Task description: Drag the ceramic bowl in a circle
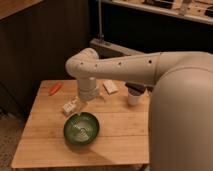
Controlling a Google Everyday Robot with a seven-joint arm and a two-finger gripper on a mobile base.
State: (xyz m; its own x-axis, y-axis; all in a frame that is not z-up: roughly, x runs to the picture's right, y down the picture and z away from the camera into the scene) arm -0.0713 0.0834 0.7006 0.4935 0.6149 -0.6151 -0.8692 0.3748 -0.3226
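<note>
Table (pixel 122 137), arm (pixel 117 65) bent dwn, tool (pixel 81 108) by bowl (pixel 81 130)

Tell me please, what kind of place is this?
Probably an indoor room set up for robot trials: a small wooden table holds the ceramic bowl and a white cup, with dark wall panels behind. The gripper hangs high above the bowl's far rim.

- The robot's bulky white body (pixel 182 115) fills the right side of the camera view.
- From it a thick white arm link (pixel 127 64), dotted with small dark holes, reaches leftward, nearly level.
- The link ends in a rounded elbow joint (pixel 80 64), where the arm turns straight down.
- Below the joint a short wrist section (pixel 88 89) stands upright.
- The gripper (pixel 81 105) hangs at the wrist's lower end, left of centre in the view, pointing down.
</note>
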